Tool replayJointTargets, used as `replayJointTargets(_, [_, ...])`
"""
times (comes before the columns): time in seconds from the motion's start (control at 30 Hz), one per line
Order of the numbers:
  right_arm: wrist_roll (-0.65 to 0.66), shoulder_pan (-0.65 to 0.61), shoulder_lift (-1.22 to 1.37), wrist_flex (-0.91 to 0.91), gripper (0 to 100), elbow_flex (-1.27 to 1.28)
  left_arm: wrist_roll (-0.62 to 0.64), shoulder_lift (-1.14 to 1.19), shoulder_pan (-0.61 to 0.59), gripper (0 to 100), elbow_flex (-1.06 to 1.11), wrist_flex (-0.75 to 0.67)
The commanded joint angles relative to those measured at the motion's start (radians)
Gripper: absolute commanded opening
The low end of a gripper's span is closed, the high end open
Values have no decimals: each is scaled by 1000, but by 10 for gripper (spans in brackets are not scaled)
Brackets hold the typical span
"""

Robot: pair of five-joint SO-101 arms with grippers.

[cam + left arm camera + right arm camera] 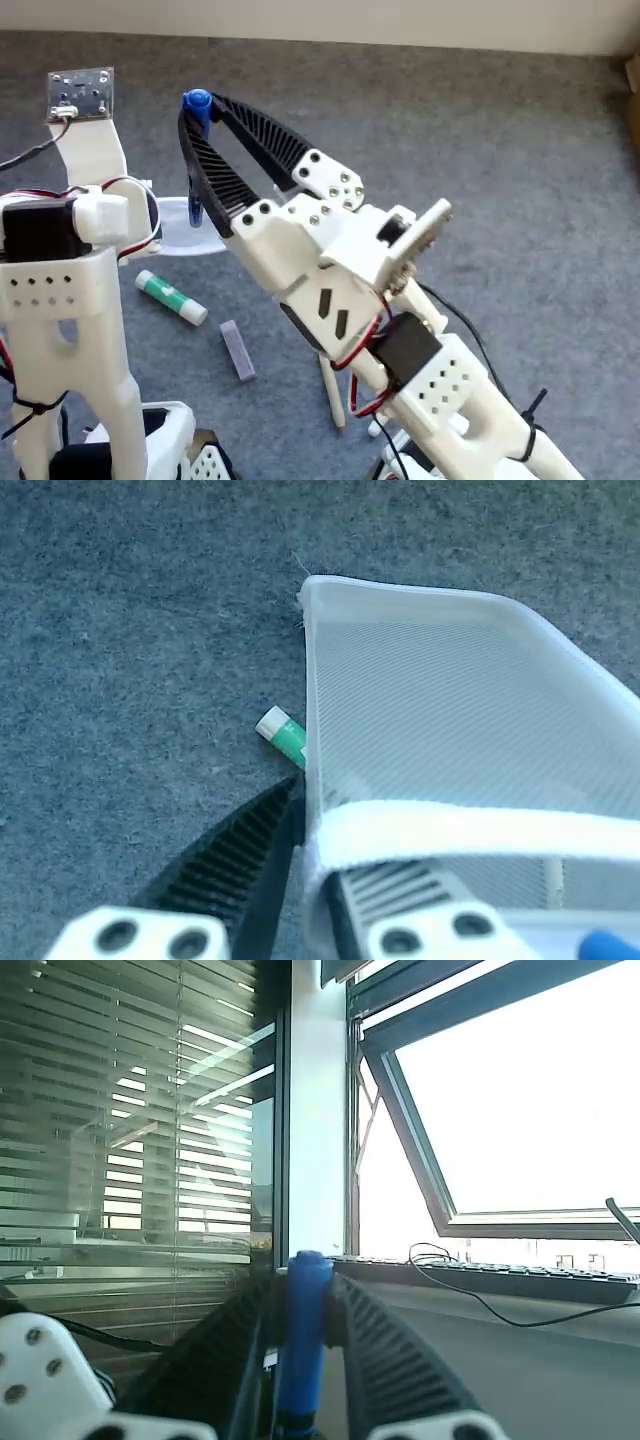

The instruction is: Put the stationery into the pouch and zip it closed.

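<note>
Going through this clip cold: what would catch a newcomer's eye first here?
The right end effector, lifted above the grey carpet, is shut on a blue pen that stands out between its black fingers. At the left side, the left end effector pinches the rim of the see-through pouch, with a green-and-white glue stick lying just beside it.

Grey carpet [520,150] lies under everything, and slatted blinds [130,1110] hang beside a bright, tilted-open window [520,1090].
</note>
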Motion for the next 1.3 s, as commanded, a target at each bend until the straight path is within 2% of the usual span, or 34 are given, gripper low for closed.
replayJointTargets(0.0, [46, 30, 35, -28, 5, -7, 6, -31, 15, 5, -12, 9])
replayJointTargets(0.2, [233, 44, 70, -22, 5, 84, 6, -31, 13, 5, -12, 9])
replayJointTargets(0.4, [333, 7, 74, -21, 5, 137, 6, -31, 13, 5, -12, 9])
replayJointTargets(0.77, [336, 7, 70, -19, 5, 150, 6, -31, 12, 5, -12, 9])
replayJointTargets(1.27, [334, 5, -203, -19, 5, 498, 5, -33, -27, 5, 4, 9])
